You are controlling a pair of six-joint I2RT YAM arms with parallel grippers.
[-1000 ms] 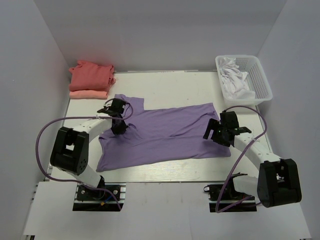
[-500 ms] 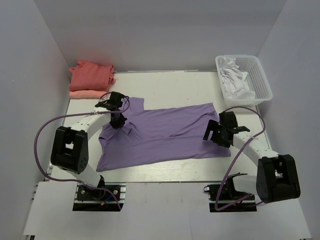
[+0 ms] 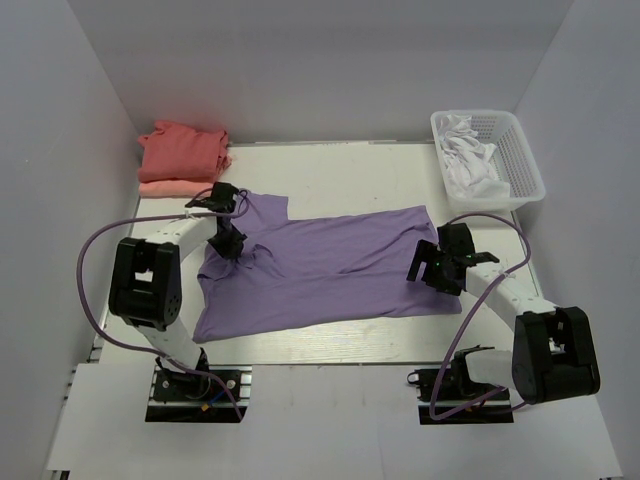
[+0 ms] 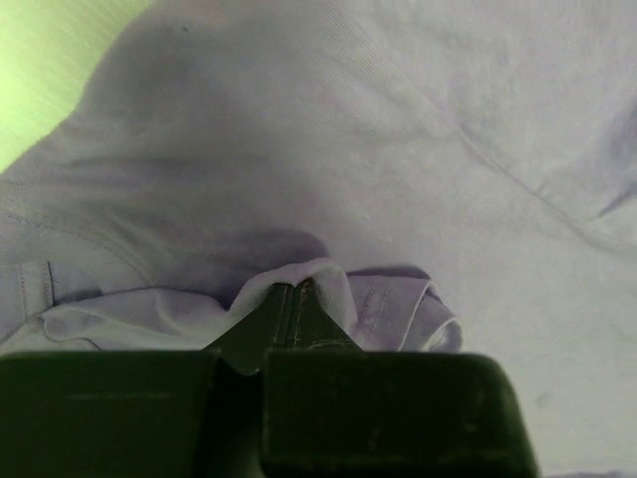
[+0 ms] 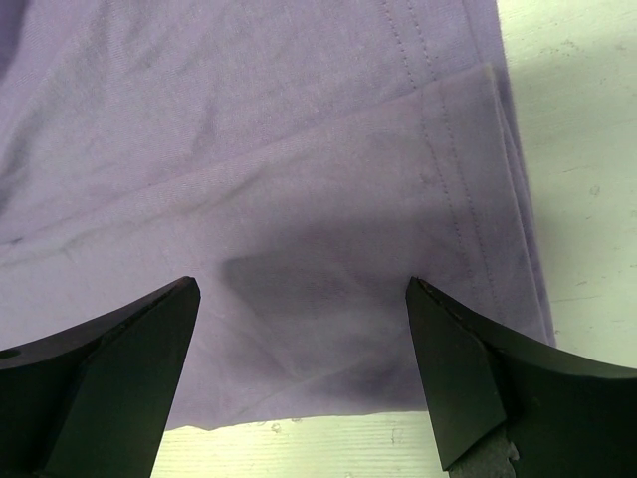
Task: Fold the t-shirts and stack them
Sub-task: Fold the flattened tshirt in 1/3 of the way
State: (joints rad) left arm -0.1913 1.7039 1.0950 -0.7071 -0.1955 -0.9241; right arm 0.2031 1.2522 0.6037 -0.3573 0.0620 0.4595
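A large lavender-purple t-shirt [image 3: 330, 265] lies spread across the middle of the table. My left gripper [image 3: 228, 246] is at its left end near the sleeve, shut on a raised fold of the lavender cloth [image 4: 328, 279]. The cloth bunches around the left gripper's fingertips. My right gripper [image 3: 430, 270] hovers low over the shirt's right hem, open. In the right wrist view the right gripper [image 5: 301, 284] straddles flat lavender cloth [image 5: 299, 149] without holding it. A folded coral-red t-shirt [image 3: 185, 148] lies on a paler salmon-pink one [image 3: 172, 188] at the back left.
A white plastic basket [image 3: 530, 178] holding white cloth [image 3: 468, 160] stands at the back right. White walls close in the table on three sides. Bare tabletop [image 5: 582, 149] shows just right of the shirt's hem.
My left gripper has shifted slightly left and toward the back, still pinching the lavender cloth and drawing it along. The right arm has barely moved.
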